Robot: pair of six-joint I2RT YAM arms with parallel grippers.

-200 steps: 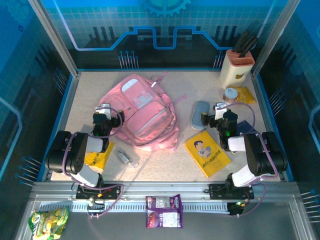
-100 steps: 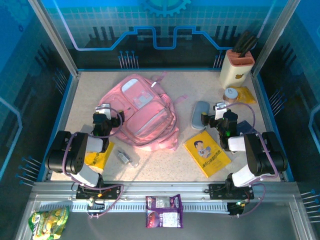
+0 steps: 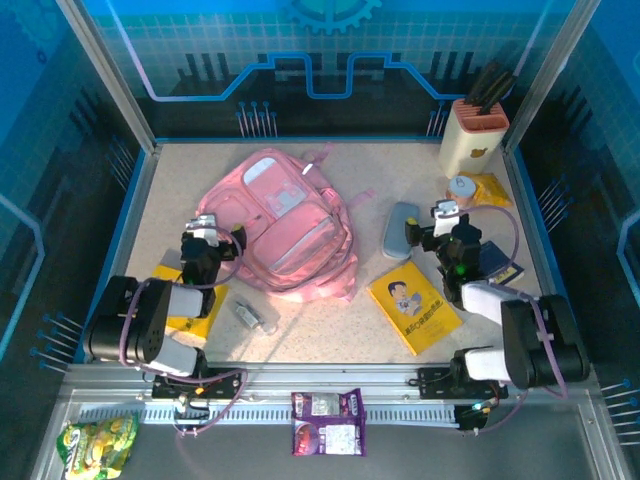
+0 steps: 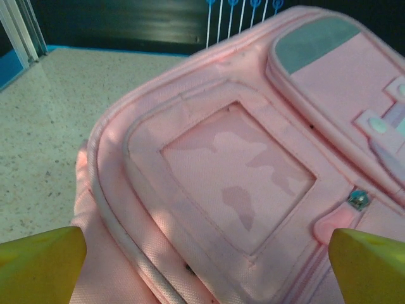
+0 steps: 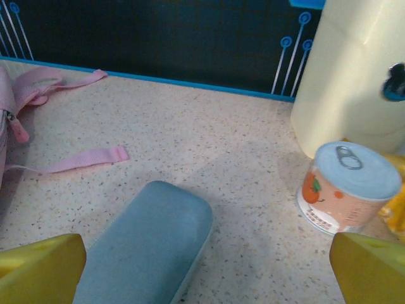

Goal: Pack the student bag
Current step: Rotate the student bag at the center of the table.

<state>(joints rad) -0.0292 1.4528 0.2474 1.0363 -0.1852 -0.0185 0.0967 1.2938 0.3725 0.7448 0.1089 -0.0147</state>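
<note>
The student bag (image 3: 285, 225) is a big pink backpack lying flat at centre-left of the table, zippers shut. Its pale front pocket (image 4: 240, 171) is close up in the left wrist view. My left gripper (image 3: 207, 232) sits at the bag's left edge, open, its yellow fingertips (image 4: 44, 256) wide apart over the fabric and holding nothing. My right gripper (image 3: 438, 222) is open and empty beside a grey pencil case (image 3: 400, 230). In the right wrist view the case (image 5: 145, 247) lies just ahead between the fingertips (image 5: 364, 263), and a pink bag strap (image 5: 82, 158) trails to the left.
A yellow book (image 3: 413, 300) lies front right. A small can (image 5: 348, 187) and a cream knife holder (image 3: 473, 135) stand at back right. A yellow packet (image 3: 195, 310) lies under the left arm, a small clear item (image 3: 255, 315) beside it. Snack bags (image 3: 328, 422) sit on the front rail.
Both arms have risen, the right one most. The left gripper slid slightly nearer along the bag's edge. Both stay open and nothing on the table moved.
</note>
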